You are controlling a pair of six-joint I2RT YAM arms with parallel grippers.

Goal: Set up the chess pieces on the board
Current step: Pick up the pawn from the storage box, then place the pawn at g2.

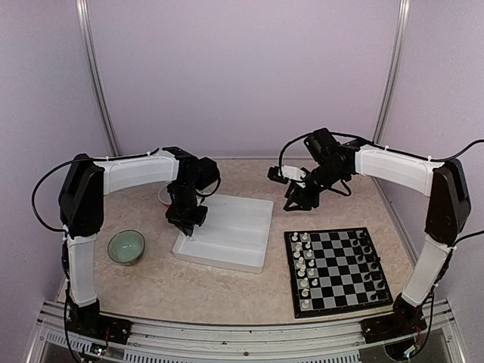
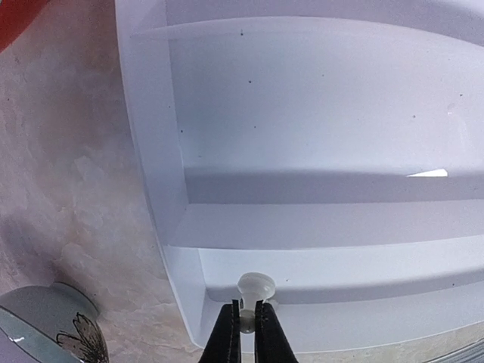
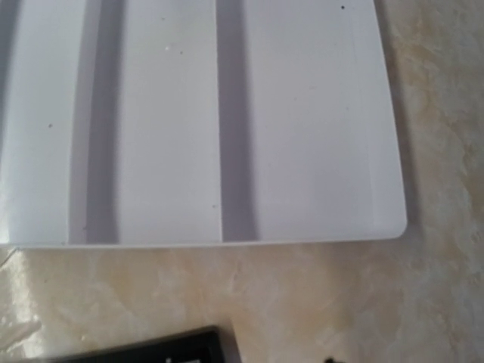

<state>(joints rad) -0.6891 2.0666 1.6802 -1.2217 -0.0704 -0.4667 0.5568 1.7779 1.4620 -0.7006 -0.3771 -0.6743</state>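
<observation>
Here, piece [image 2: 255, 286] points beyond left hand [image 2: 247, 311].

Tabletop layout.
Left to right: green ceramic bowl [image 1: 126, 246], white divided plastic tray [image 1: 250, 218], checkered square chessboard [image 1: 339, 273] bearing chess figurines [image 1: 302, 265].

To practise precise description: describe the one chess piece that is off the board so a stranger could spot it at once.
Find the white divided tray left of the chessboard. At its near left corner the left hand pinches a small, round-headed white piece. Unlike the rest, lined up on the board's squares, it is held over the tray.
</observation>
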